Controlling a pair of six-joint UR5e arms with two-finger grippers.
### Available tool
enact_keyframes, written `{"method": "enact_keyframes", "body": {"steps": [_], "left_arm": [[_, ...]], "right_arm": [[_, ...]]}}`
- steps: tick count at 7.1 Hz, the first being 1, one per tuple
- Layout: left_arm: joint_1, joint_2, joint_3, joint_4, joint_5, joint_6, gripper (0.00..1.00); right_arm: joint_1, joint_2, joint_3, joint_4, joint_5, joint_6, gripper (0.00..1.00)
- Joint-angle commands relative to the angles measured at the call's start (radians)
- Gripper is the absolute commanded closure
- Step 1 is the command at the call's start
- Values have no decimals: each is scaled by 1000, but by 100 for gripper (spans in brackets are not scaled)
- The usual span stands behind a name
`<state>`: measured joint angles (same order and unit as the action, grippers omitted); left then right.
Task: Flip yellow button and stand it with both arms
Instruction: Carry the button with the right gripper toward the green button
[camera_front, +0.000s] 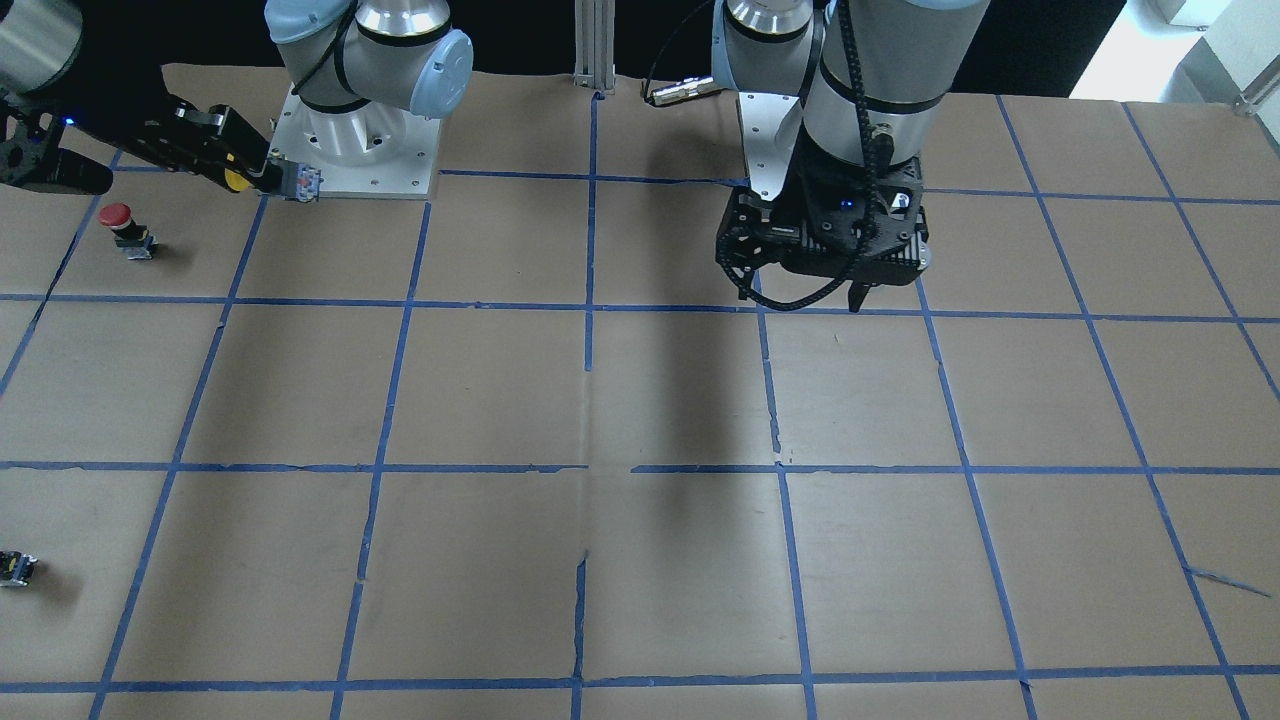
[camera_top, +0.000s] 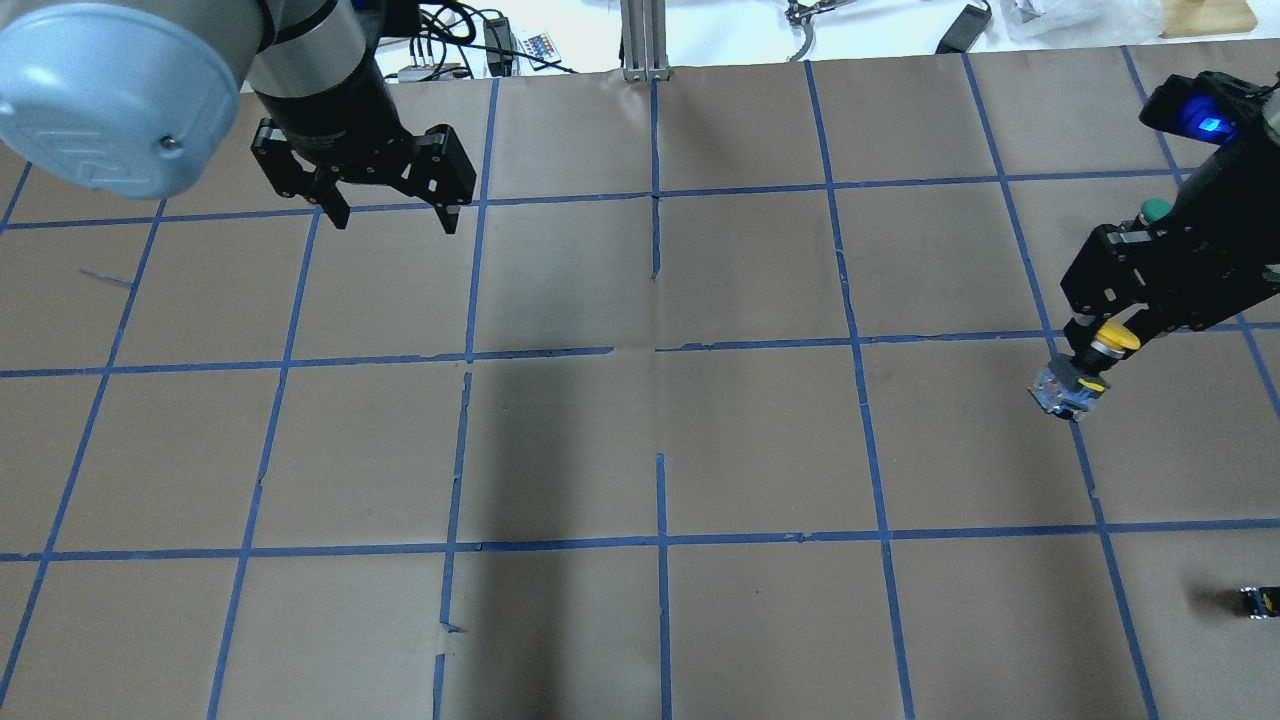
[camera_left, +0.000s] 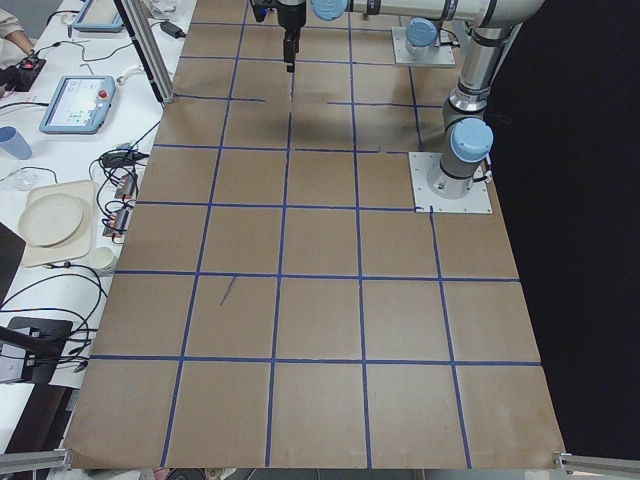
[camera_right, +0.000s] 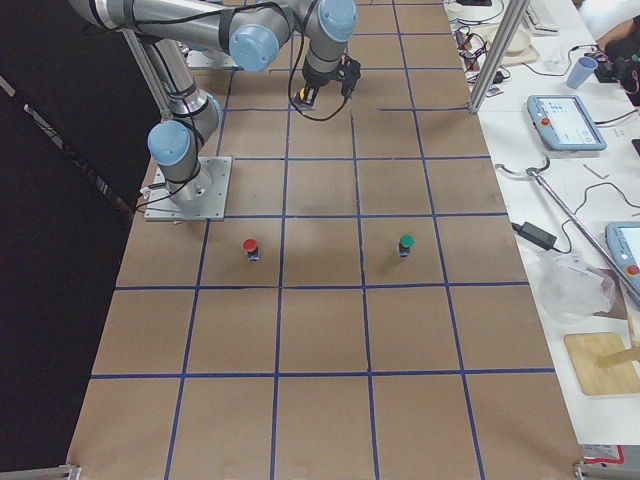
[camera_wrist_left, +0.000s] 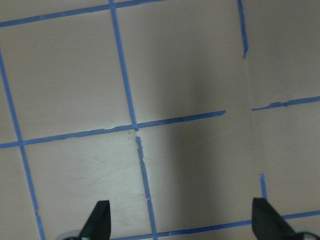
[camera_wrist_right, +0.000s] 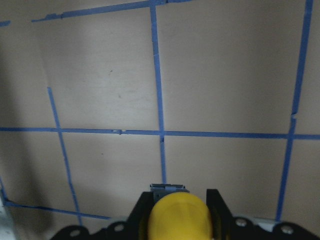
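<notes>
yellow button (camera_top: 1062, 386) held at 3 o'clock
right gripper (camera_top: 1088, 350) clamped on it; left gripper (camera_top: 395, 220) gaped empty at 10 o'clock; the handover wanted a square grip on the body

Brown table (camera_top: 760, 440), blue grid (camera_top: 760, 540); yellow button (camera_top: 1113, 338); red button (camera_front: 117, 214); green button (camera_right: 406, 242).

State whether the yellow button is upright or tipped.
Tipped: the yellow button sits slanted in the right gripper, clamped at its cap.
</notes>
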<state>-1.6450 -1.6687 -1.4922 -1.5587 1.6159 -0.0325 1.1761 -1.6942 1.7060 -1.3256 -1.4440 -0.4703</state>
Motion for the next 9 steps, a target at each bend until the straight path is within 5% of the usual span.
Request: {"method": "enact_keyframes", "body": {"steps": [1, 4, 6, 9], "left_arm": [[13, -8, -3, -8, -40, -155, 0], [-33, 16, 9, 0, -59, -153, 0], [-39, 14, -9, 0, -39, -153, 0], [-39, 1, -6, 3, -33, -153, 0]], "right_arm": [[-32, 1, 75, -218, -97, -356, 92], [-183, 1, 213, -496, -86, -904, 92], [-283, 7, 292, -610, 17, -1228, 92], [-332, 175, 291, -800, 83, -1593, 92]]}}
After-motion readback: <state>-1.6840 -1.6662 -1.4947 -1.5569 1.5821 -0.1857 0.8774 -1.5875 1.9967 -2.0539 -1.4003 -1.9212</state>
